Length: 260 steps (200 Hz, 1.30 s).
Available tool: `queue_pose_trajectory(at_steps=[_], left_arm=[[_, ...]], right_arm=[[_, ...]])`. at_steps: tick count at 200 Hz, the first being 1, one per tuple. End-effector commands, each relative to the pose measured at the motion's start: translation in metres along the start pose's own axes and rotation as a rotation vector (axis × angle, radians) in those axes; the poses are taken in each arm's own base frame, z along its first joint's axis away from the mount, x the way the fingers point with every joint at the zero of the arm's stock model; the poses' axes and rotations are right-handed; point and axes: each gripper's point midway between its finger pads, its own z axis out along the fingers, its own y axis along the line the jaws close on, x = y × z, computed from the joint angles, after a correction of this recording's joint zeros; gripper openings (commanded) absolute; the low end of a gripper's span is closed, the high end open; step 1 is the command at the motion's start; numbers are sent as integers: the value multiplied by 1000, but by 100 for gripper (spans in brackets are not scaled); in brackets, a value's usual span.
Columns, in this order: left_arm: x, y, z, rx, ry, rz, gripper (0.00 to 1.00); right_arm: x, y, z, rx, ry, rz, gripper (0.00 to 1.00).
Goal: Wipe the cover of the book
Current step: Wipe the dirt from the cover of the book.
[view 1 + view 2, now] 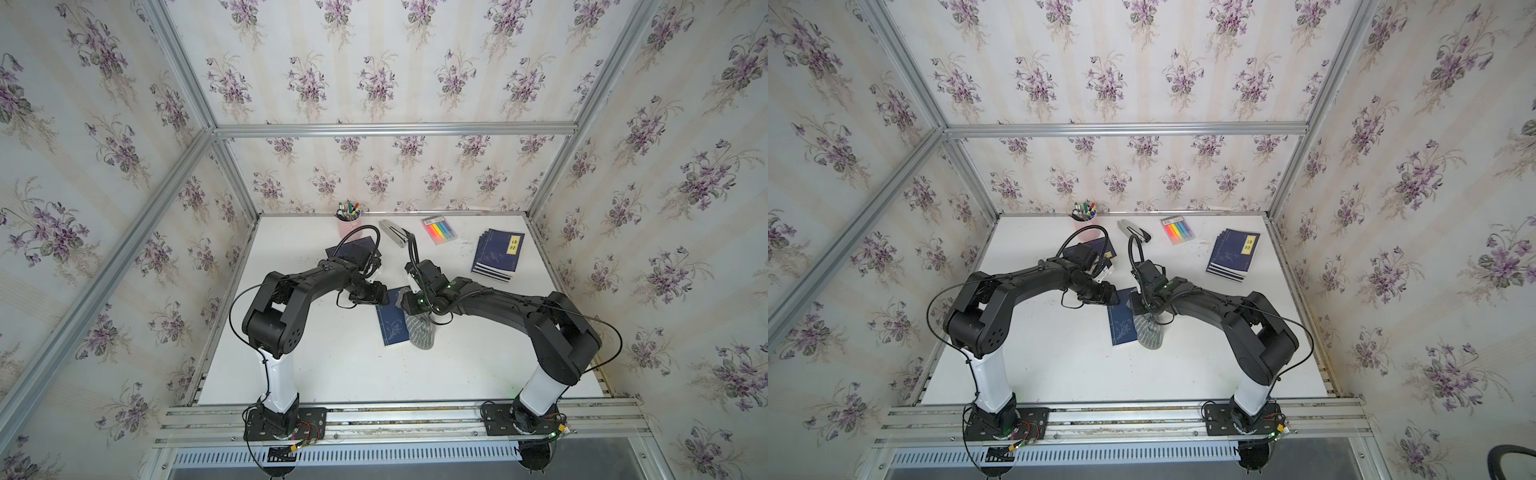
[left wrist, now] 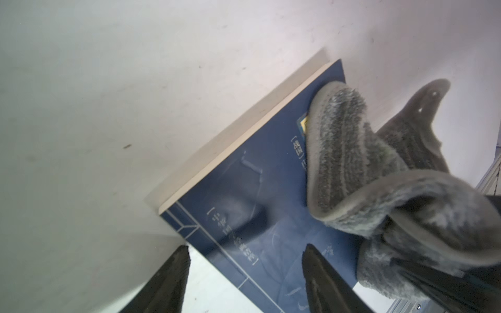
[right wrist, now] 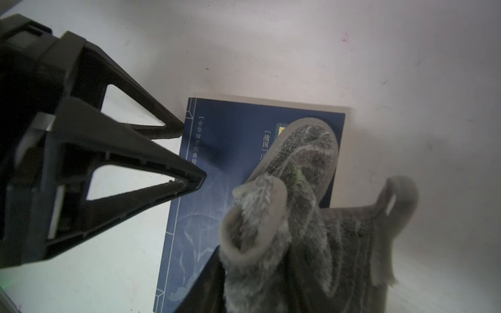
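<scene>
The fingers (image 2: 173,276) of my left gripper (image 2: 245,246) stand spread with nothing between them. One tip is over the bound edge of the book (image 1: 390,322) and the other is just off that edge, above the table (image 1: 332,374); I cannot tell whether either tip touches. My right gripper (image 1: 406,306) is clenched on a bunched end of the grey cloth (image 1: 420,330), and its fingers are mostly buried in the pile. The white table fills the middle of both top views, with both arms reaching in from the bottom edge and meeting near the centre of the frame. To the upper right of centre a stack of blue books (image 1: 496,255) lies fanned, with a yellow label on top. The book I am working on lies flat just below the centre of the frame, between the two grippers, cover up, dark blue with pale line drawings. The cloth drapes over the right side of that cover, hiding part of a yellow label, and runs past the book's right edge onto the table. Another dark book (image 1: 347,249) shows under my left forearm. Along the far edge, at upper centre, sit a pink cup of pens (image 1: 348,224), a grey stapler (image 1: 392,232) and a pack of coloured tabs (image 1: 439,228).
</scene>
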Motion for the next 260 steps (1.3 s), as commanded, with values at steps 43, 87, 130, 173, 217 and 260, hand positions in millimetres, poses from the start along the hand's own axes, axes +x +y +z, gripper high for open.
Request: queue_pose_trajectory(at_steps=[43,87,130,173,217,260], left_arm=[[-3,-3,6,41,-6,-3,67],[-3,-3,4,42,-14,-5,67],[-3,-2,3,45,-21,-14,67],[-1,0,6,54,-12,-20,67],[-1,1,7,52,-9,-21,67],[-1,3,6,42,-12,-24,67]], right_arm=[[-47,25,-52,-69,-149,-26,0],[-92,49,-127,-158,-405,-48,0],[-80,51,-121,-219,-469,-33,0],[-88,51,-144,-150,-525,-46,0],[-122,59,-212,-88,-604,-100,0],[-115,65,-192,-154,-605,-95,0]])
